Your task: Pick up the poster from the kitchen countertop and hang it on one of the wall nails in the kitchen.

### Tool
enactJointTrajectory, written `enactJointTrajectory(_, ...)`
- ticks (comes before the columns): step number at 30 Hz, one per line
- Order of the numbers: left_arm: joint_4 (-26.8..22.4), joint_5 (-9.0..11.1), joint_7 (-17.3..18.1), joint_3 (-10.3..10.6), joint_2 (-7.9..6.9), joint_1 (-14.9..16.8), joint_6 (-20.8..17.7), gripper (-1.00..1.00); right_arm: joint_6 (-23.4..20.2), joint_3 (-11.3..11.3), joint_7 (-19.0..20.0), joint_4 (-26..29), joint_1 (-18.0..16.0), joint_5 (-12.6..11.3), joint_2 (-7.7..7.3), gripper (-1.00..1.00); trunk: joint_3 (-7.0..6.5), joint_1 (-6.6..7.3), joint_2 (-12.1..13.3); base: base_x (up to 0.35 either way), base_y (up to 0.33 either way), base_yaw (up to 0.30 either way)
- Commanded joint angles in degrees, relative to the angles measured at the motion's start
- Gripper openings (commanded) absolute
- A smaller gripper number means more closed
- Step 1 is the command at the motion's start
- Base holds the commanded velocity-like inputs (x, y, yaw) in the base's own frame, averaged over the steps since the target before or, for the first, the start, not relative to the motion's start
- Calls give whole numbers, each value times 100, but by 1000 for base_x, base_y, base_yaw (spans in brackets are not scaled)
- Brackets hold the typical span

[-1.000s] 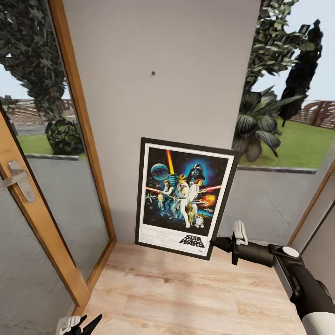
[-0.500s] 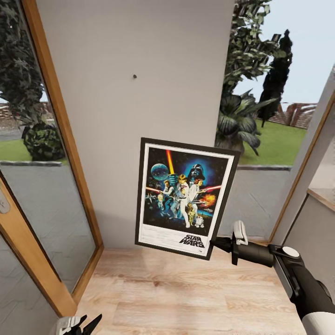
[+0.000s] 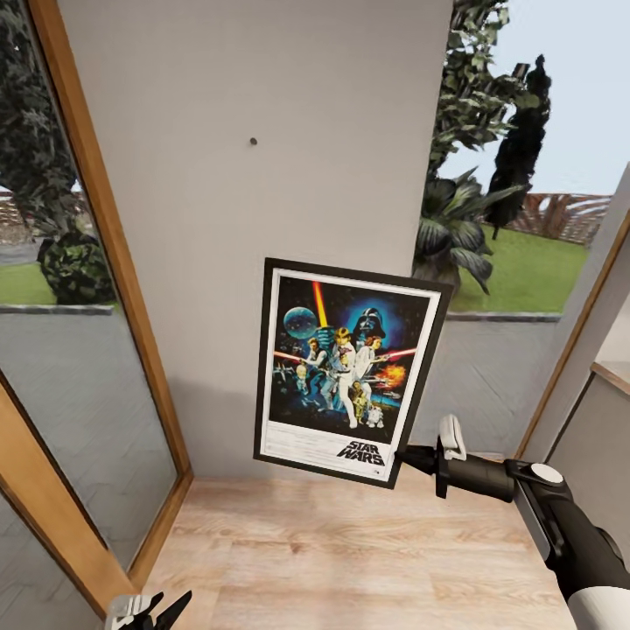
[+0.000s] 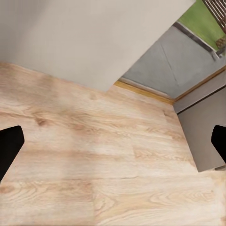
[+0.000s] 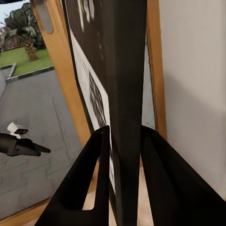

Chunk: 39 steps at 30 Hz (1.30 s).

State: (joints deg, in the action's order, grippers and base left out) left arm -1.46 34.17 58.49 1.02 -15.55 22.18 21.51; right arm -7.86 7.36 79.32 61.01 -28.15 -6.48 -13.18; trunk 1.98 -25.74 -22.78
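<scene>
From my head camera, here's the poster [image 3: 350, 372], upright with a slight tilt, held in the air in front of the grey wall panel [image 3: 262, 175]. My right gripper [image 3: 404, 457] has it by the lower right corner of the black frame, arm reaching in from the right side. Above and to the left of the poster, there's a small dark nail [image 3: 253, 140] in the wall, well clear of the frame's top edge. Wooden door frame [image 3: 114, 262] runs along the left of the panel, glass and garden beyond it on both sides. Light wood floor [image 3: 350, 560] below. Down at the bottom left corner, my left gripper [image 3: 149, 610] hangs low, fingers spread, nothing in them.

Left wrist camera now: floor planks [image 4: 94, 155], the base of the grey wall [image 4: 84, 37], and my two dark fingertips [image 4: 8, 148] at opposite edges of the picture, wide apart and empty.

Right wrist camera: the poster edge-on [image 5: 123, 94], its black frame running straight between my two fingers [image 5: 89, 179], which are clamped on it from both sides. The door frame [image 5: 66, 84] stands behind, and my left gripper [image 5: 21, 143] shows off at the side, low down.
</scene>
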Motion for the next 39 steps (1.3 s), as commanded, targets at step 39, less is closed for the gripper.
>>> enactJointTrajectory(39, 5, 10, 13, 12, -1, 6, 29, 100, -77, 2, 41, -7, -6, -29, -1, -100, 13, -4, -14, 135, 53, 0)
